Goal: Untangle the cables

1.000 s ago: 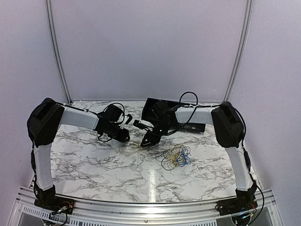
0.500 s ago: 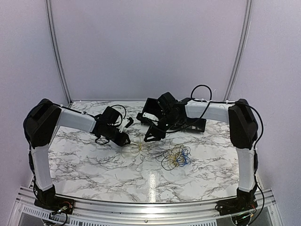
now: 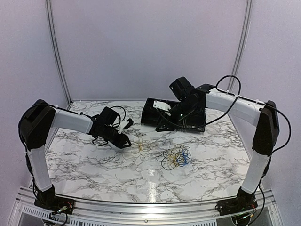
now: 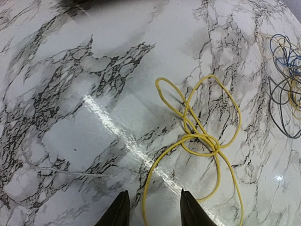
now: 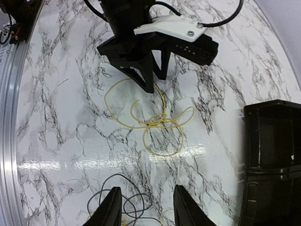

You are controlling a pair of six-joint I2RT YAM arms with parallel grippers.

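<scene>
A loose yellow cable (image 3: pixel 139 148) lies knotted on the marble table, apart from a tangle of black, blue and yellow cables (image 3: pixel 176 157) to its right. My left gripper (image 3: pixel 124 141) sits low at the yellow cable's left end. In the left wrist view the left gripper (image 4: pixel 154 210) is open, and one strand of the yellow cable (image 4: pixel 202 137) runs on the table between its fingers without being pinched. My right gripper (image 3: pixel 163 126) hangs raised behind the cables. In the right wrist view the right gripper (image 5: pixel 146 207) is open and empty, above the tangle (image 5: pixel 126 203) and the yellow cable (image 5: pixel 155 121).
A black open box (image 3: pixel 178 118) stands at the back of the table, just behind the right gripper and at the right edge of the right wrist view, box (image 5: pixel 273 155). The tangle (image 4: pixel 286 92) shows at the right edge of the left wrist view.
The right arm has lifted and drawn back toward the back of the table, away from the yellow cable. The left gripper's jaws have widened, and the yellow cable now lies slack on the table.
</scene>
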